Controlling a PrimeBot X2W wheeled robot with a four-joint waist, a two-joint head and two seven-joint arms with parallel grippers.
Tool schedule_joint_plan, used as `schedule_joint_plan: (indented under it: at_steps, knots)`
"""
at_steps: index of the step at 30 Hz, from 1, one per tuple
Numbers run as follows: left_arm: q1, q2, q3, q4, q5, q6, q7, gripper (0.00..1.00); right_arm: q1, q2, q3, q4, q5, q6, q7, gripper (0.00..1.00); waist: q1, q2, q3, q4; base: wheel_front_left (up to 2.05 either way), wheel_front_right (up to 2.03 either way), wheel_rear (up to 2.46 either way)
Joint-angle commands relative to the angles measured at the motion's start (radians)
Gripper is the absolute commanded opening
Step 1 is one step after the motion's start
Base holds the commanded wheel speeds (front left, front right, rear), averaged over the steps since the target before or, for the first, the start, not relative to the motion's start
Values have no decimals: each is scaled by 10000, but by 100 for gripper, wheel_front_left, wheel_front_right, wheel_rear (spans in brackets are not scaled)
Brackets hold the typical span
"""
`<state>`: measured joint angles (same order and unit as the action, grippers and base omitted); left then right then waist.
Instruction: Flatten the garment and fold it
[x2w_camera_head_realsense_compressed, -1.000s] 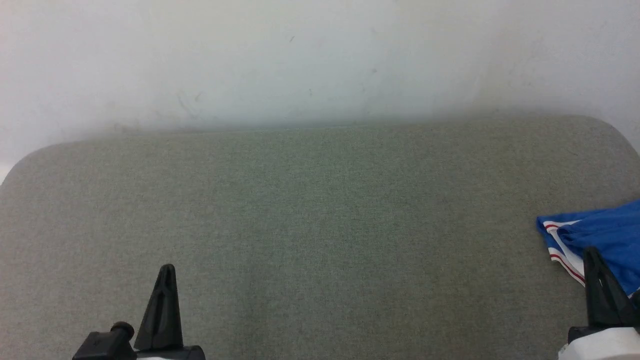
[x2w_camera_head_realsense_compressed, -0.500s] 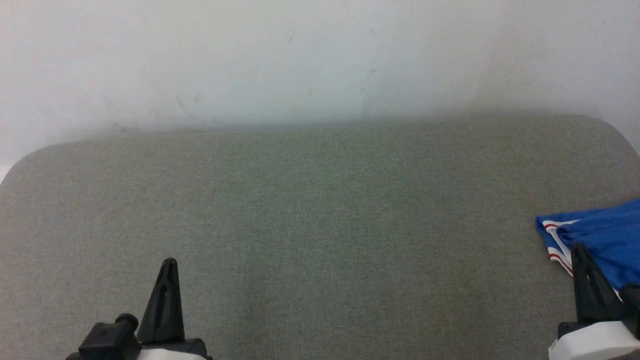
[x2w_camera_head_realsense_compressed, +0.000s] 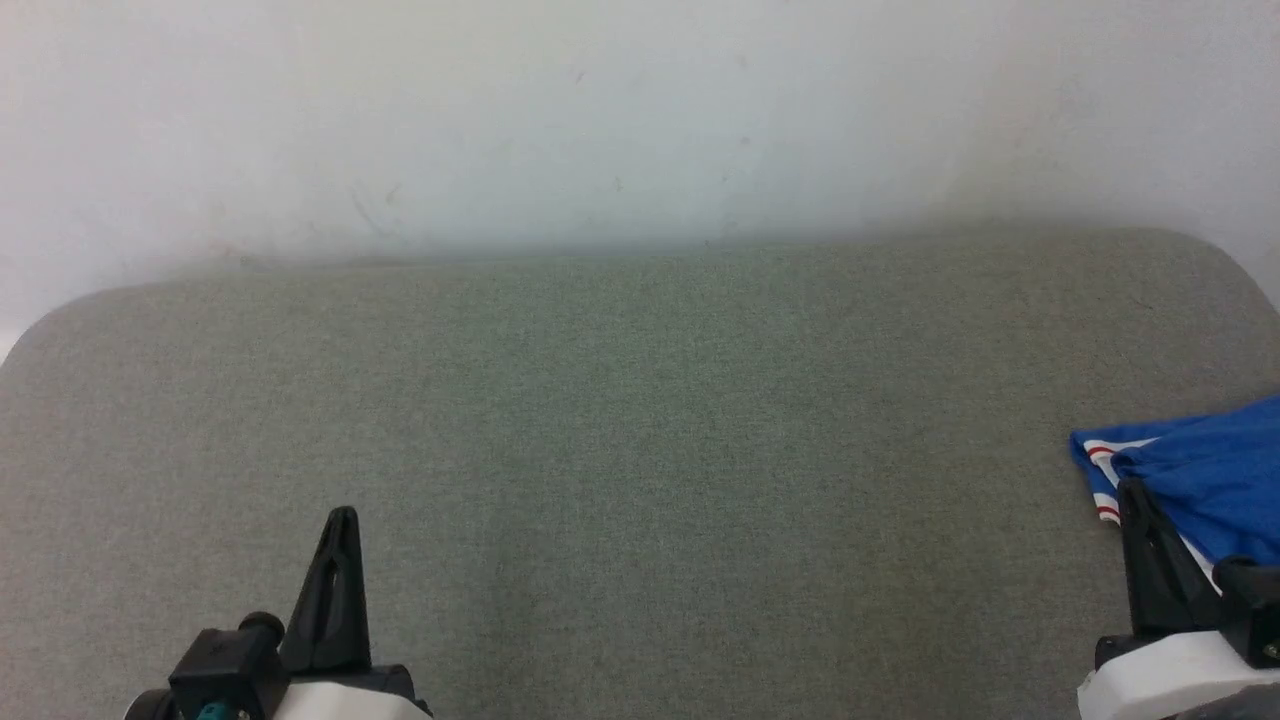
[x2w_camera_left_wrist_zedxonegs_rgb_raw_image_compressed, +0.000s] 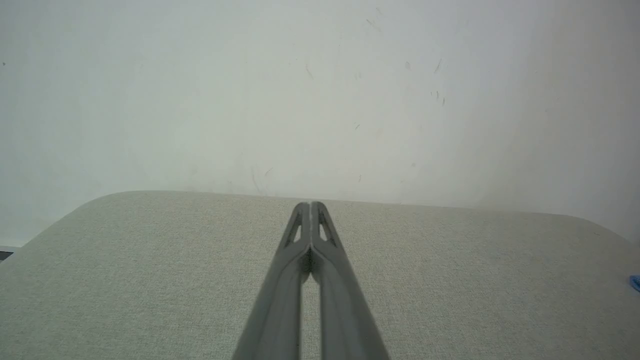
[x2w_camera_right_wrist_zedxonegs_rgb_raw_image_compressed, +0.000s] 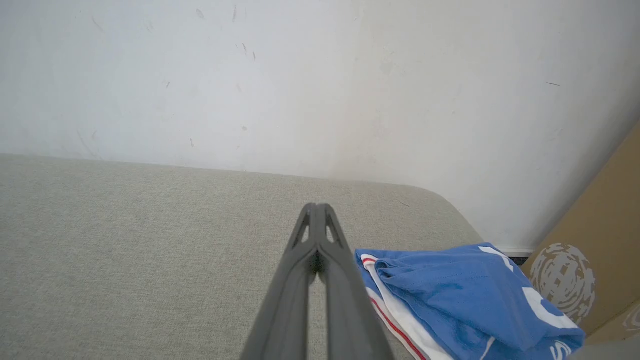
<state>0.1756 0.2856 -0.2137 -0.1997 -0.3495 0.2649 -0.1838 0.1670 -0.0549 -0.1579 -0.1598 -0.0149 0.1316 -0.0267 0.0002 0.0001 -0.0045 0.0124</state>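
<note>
Blue shirt (x2w_camera_right_wrist_zedxonegs_rgb_raw_image_compressed: 465, 295): bunched in loose layers at the right edge of the tabletop (x2w_camera_head_realsense_compressed: 640, 420), near its far right corner; part hangs past the edge or out of frame, cannot tell which.
Visible parts: a white sleeve band with thin red stripes faces the middle of the tabletop; white lettering shows on the blue folds toward the right.
Task progress: by my reading, nothing done yet. The shirt isn't spread, and no sleeve or hem is laid out. Moving it to the open middle, flattening it and every fold are all left.
Right gripper (x2w_camera_right_wrist_zedxonegs_rgb_raw_image_compressed: 316, 210): fingers pressed together, nothing between them. The tips hover just beside the striped sleeve band on its tabletop side. They are clear of the cloth.
Right arm pose: raised well above the near right part of the tabletop, fingers pointing toward the far edge.
Left gripper (x2w_camera_left_wrist_zedxonegs_rgb_raw_image_compressed: 311, 206): fingers likewise clenched tip to tip and empty, well apart from the shirt.
Left arm pose: raised well above the near left part, pointing at the far edge, parallel to the right.
Tabletop: grey-green woven fabric with rounded far corners.
Beyond: a scuffed white wall (x2w_camera_head_realsense_compressed: 600, 120) behind the far edge, and a cardboard box (x2w_camera_right_wrist_zedxonegs_rgb_raw_image_compressed: 600, 240) past the right edge.
</note>
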Motion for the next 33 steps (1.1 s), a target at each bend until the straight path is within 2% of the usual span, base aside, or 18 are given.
schedule_joint_plan:
  at_steps: [1,33]
  knots:
    - [-224,-99,116,100,177,-101,82,0,-159,15,58,64,45,-3,20,0,-1,-1,0,-2,0,0,0]
    - [-794,-938,868,805,1411,-1048,735,0,-721,27,624,634,84,-5,112,0,-1,-1,17,-47,0,0,0]
